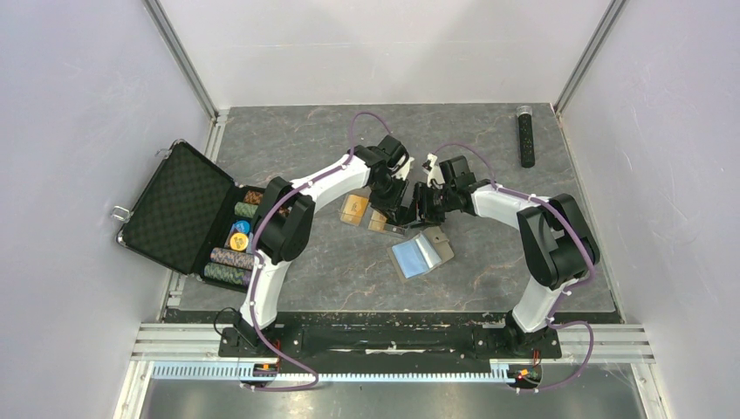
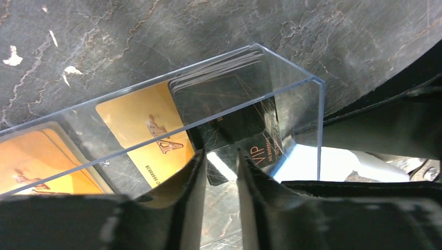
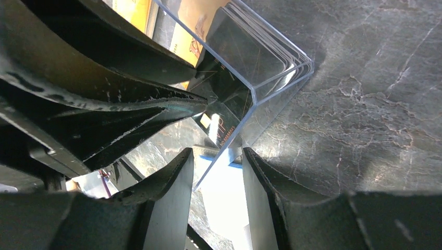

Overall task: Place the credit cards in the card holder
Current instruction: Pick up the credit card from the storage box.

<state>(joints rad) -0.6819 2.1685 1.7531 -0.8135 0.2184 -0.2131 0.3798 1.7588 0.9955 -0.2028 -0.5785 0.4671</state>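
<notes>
The card holder (image 1: 421, 253) lies open on the table, light blue inside up, just in front of both grippers. Orange-gold credit cards (image 1: 354, 208) (image 1: 377, 220) lie in a long clear plastic box (image 1: 394, 223). In the left wrist view, gold cards (image 2: 151, 130) and a shadowed stack of cards (image 2: 229, 99) show through the box wall (image 2: 292, 83). My left gripper (image 2: 220, 156) is narrowly open at the box, a card corner between its tips. My right gripper (image 3: 216, 153) is part shut, holding the box's end (image 3: 224, 151). It meets the left gripper (image 1: 400, 209) from the right.
An open black poker-chip case (image 1: 188, 214) with chip stacks stands at the left, by the left arm. A black tube (image 1: 526, 135) lies at the far right. Grey walls enclose the dark marbled table (image 1: 489, 253).
</notes>
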